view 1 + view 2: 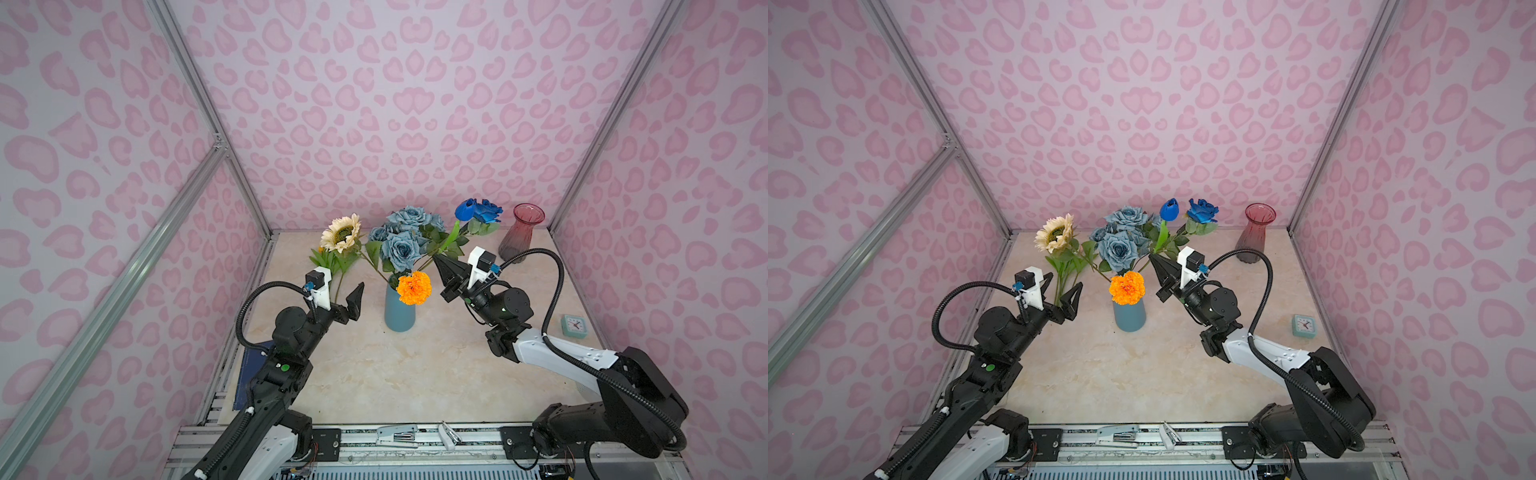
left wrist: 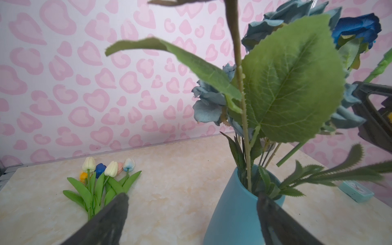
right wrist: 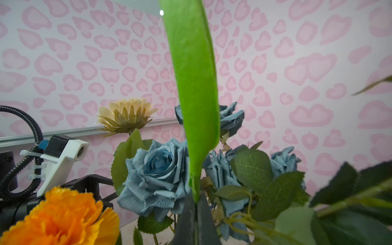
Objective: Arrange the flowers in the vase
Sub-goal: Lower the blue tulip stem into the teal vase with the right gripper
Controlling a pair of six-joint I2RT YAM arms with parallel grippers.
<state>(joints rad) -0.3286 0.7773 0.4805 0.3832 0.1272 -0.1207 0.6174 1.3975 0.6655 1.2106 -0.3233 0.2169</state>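
The blue tulip (image 1: 464,210) is clamped by its stem in the jaws of the right gripper (image 1: 440,262) and angled toward the vase (image 1: 400,311) for insertion, while the left gripper (image 1: 1064,286) is posed with jaws wide and empty.

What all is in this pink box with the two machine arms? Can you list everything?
blue vase: one, teal-blue, centre
sunflower: one, cream, in that vase, leaning left
rose bunch: one, dusty blue, in that vase
blue rose: one, bright blue, right of the rose bunch
marigold: one, orange, front of the vase mouth
blue tulip: one, blue, green stem, between rose bunch and blue rose
small tulips: six heads, mixed colours, lying back left
glass vase: one, red, back right corner
clock: one, teal, right side
table: one, beige marble
left arm: one, black and white, jaws wide open
right arm: one, black and white, jaws shut on the blue tulip's stem
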